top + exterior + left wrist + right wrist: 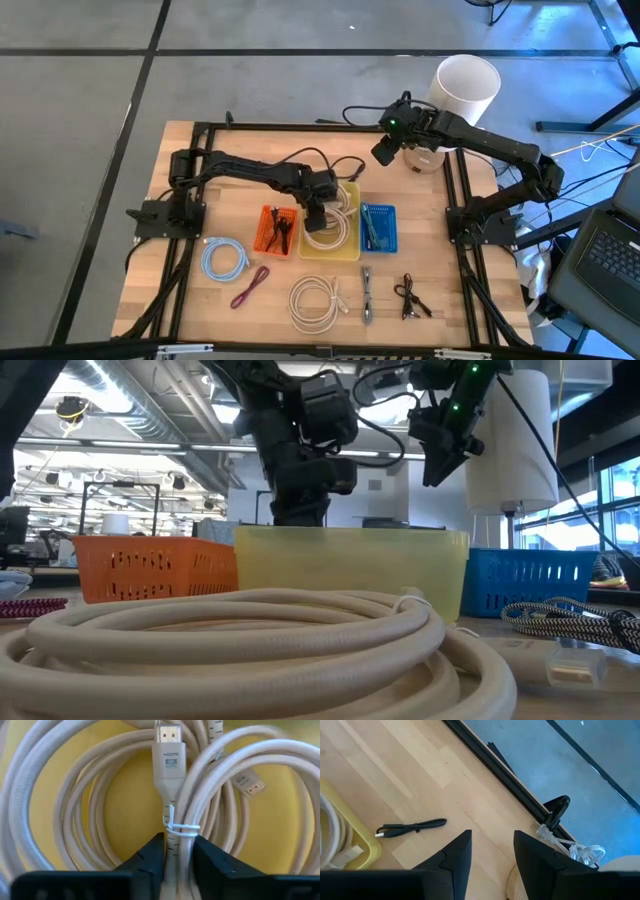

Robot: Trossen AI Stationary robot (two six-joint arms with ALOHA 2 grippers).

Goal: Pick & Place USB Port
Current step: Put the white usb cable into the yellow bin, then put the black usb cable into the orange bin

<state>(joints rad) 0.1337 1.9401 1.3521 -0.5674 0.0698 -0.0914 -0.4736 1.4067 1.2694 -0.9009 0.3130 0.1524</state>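
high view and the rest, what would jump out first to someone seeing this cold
The row of three coloured bins mid-table stands out: an orange bin, a yellow bin and a blue bin. The left gripper is down in the yellow bin, closed on a coiled beige HDMI cable. The right gripper hangs open over the table's far side, near a white lamp.

Cream HDMI cable (169, 780) in yellow bin (347, 250)

Grey floor (80, 150) surrounds the wooden table (183, 139); ceiling lights (70, 407) glow behind.
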